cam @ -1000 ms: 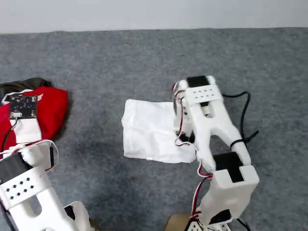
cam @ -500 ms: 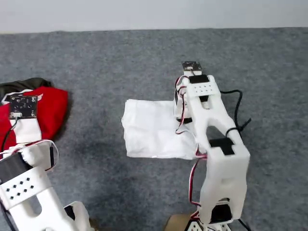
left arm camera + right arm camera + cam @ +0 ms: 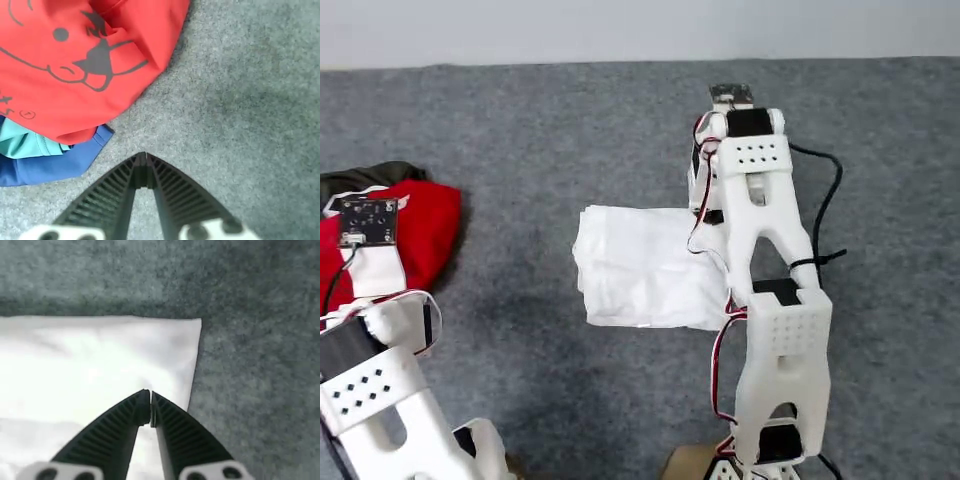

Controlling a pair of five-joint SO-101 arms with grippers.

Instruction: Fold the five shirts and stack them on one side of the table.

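One white shirt (image 3: 638, 268) lies folded into a flat rectangle mid-counter (image 3: 520, 120), well apart from the pile at the left edge, where a red shirt (image 3: 428, 228) tops a blue shirt (image 3: 55, 167) and a teal shirt (image 3: 20, 142). Right fingers (image 3: 125, 425) pressed together, nothing visibly between them, tips hanging over the white cloth just inside one corner, near its straight edge. Left fingers (image 3: 117, 187) likewise closed on nothing, over bare grey felt just beside the pile. Judgement: white fabric looks light, thin and limp; layers would likely slide apart and the fold sag open if lifted by a single corner. The felt-like surface probably drags on it too. Best hold seems to be the doubled edge under the right arm, pinching all layers at once, then a low carry toward the pile
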